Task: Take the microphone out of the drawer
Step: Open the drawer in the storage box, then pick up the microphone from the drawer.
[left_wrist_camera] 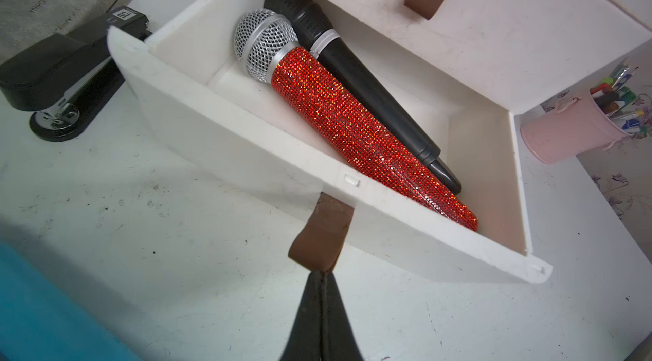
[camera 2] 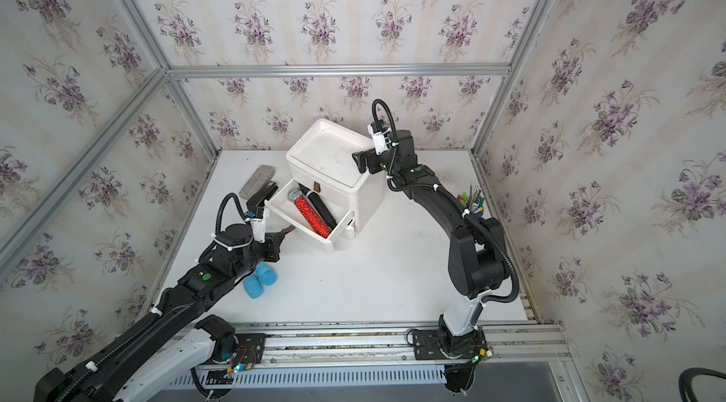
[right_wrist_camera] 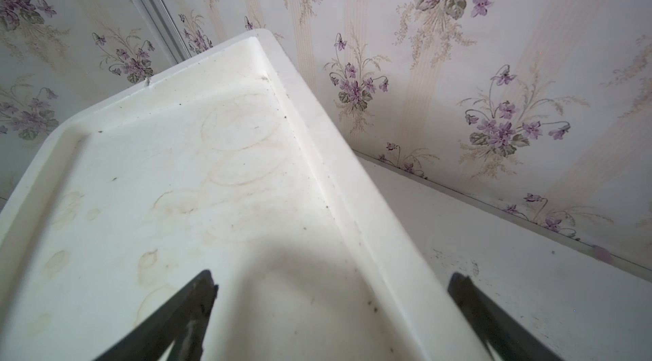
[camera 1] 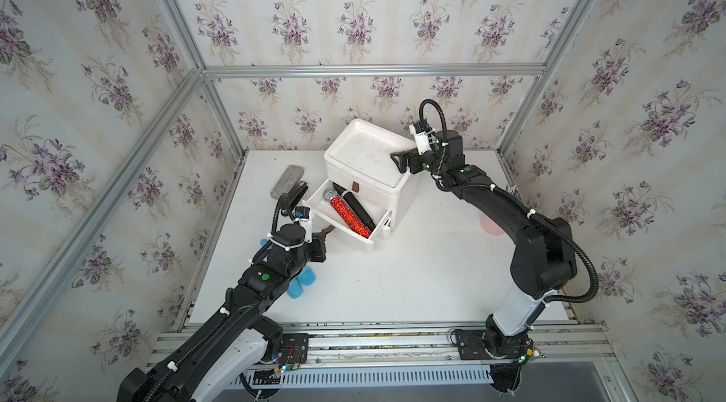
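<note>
Brown leather pull strap (left_wrist_camera: 321,232) pinched flat in the left gripper (left_wrist_camera: 323,272), jaws closed on it, just in front of the white plastic drawer (left_wrist_camera: 247,151), which stands pulled out. Inside, red rhinestone-covered microphone with silver mesh head (left_wrist_camera: 352,123) lies touching a matte black microphone (left_wrist_camera: 370,94); long axes run diagonally, heads toward the back corner, tails toward the front wall. Beyond, right gripper (camera 1: 398,162) hangs spread wide over the top rim of the white cabinet (camera 1: 398,203), holding nothing; free arm, likely the one to reach down
</note>
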`<action>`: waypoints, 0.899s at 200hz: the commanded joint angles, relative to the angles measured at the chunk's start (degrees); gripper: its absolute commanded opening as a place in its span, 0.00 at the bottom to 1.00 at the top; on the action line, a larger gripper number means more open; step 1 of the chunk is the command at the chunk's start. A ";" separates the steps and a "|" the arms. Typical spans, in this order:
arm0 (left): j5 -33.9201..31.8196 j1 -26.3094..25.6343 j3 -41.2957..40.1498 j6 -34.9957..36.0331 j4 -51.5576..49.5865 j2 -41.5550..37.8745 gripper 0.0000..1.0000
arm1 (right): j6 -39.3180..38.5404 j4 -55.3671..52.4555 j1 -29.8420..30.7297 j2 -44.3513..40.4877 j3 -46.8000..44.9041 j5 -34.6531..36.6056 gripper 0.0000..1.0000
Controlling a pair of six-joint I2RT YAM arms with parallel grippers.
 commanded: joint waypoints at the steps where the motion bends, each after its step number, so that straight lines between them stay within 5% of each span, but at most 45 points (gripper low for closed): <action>1: -2.14 0.20 -0.01 -0.83 -0.99 -0.26 0.00 | -7.19 -19.92 0.32 2.48 -1.53 3.28 1.00; 18: -1.61 0.15 0.25 -0.97 -1.01 0.64 0.04 | -7.24 -19.91 0.32 2.23 -1.36 3.40 1.00; 42: -0.95 0.17 0.89 -1.24 -0.88 1.90 0.26 | -6.98 -20.52 0.25 1.74 -0.18 3.08 1.00; 68: -0.94 0.12 1.62 -1.06 -1.00 2.02 0.72 | -6.54 -20.55 0.41 0.37 2.76 2.82 1.00; 89: -2.46 0.23 2.52 -1.29 -1.67 1.00 0.99 | -6.53 -20.73 0.80 -0.50 6.74 3.53 1.00; 145: -8.01 2.05 13.65 -4.12 -13.94 7.68 0.99 | -11.11 -30.21 6.60 2.51 24.37 8.57 1.00; 180: -1.91 8.89 20.03 -4.83 -19.23 9.07 0.99 | -12.01 -35.71 13.39 4.71 31.20 11.89 1.00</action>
